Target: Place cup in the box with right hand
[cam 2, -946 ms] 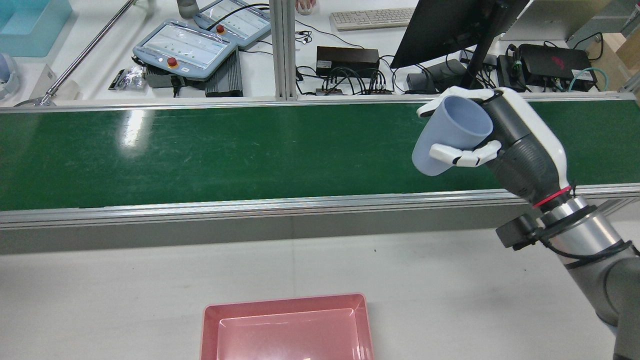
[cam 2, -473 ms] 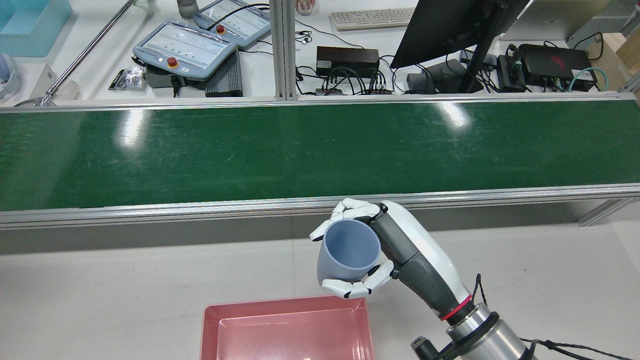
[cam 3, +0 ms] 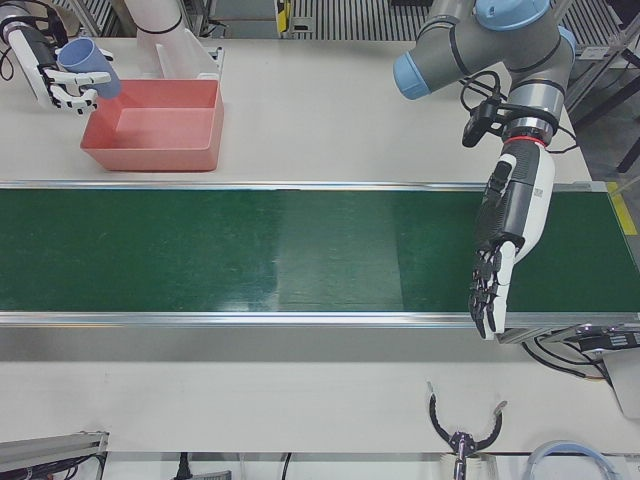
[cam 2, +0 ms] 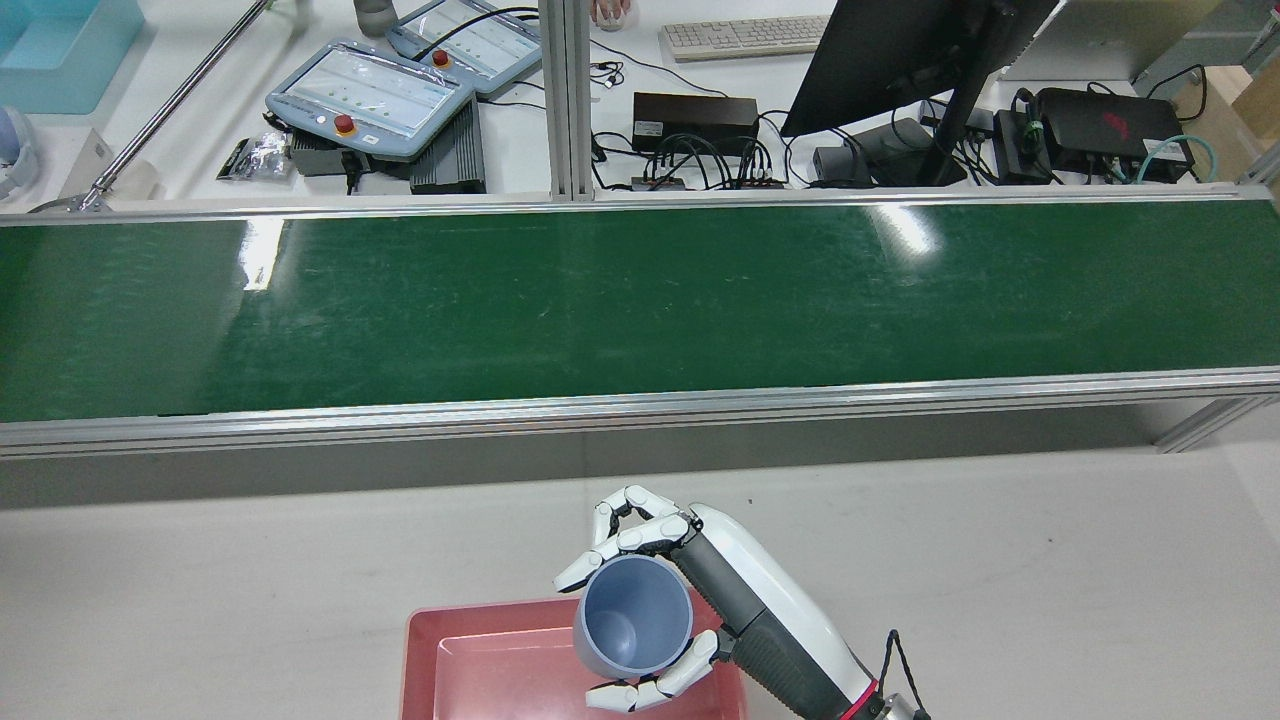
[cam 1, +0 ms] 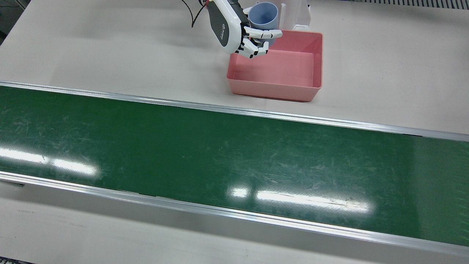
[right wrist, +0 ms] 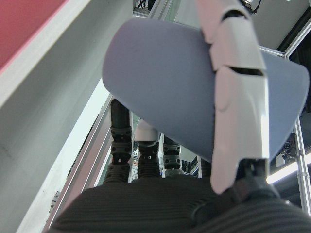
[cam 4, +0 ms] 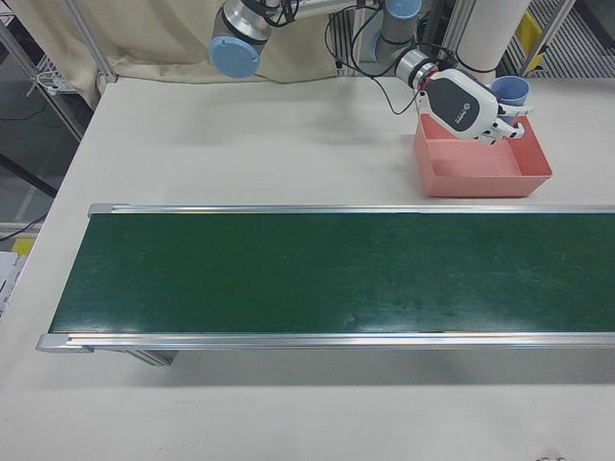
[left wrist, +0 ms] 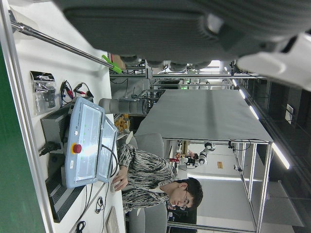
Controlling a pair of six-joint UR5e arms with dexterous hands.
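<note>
At the far left edge, a blue cup [cam 3: 88, 64] is held in the curled fingers of the right hand [cam 3: 58, 88], tilted just above the far left corner of the pink box [cam 3: 160, 150]. Well apart, the left hand [cam 3: 505, 250] is hung over the green belt [cam 3: 250, 250], fingers extended nearly level and empty.

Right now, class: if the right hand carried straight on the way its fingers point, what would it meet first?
The right hand, shut on the blue cup, points across the pink box. It seems to hang above the rim, so the way looks free over the box. Any lower, the cup would probably meet the far wall, though depth is unclear.
</note>
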